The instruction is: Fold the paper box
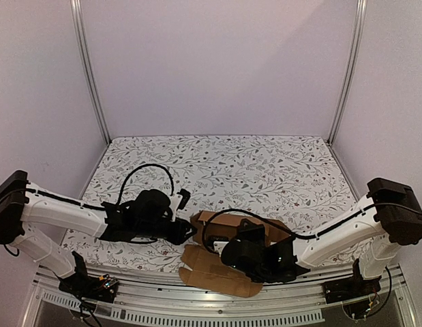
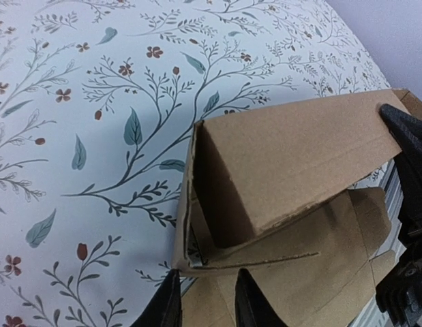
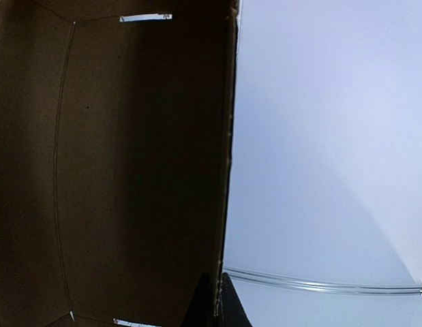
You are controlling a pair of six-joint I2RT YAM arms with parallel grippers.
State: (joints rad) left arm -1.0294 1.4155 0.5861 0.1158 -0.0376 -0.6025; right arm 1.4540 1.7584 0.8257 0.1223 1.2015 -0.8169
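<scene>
Paper box (image 1: 211,274) — edge pinched in right jaws; left jaws parted.

A robot test booth in a lab. Plain white walls (image 1: 217,61) with aluminium posts (image 1: 91,75) fill the upper frame. A floral cloth (image 1: 265,163) covers the table, and a slotted metal rail (image 1: 197,315) runs along the bottom.

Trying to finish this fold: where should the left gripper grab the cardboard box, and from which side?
Likely pinch the paper box by its thin raised wall edge nearest the left gripper, approaching from its left end, one finger each side. It stands free; the right gripper clamps another panel's edge.
</scene>
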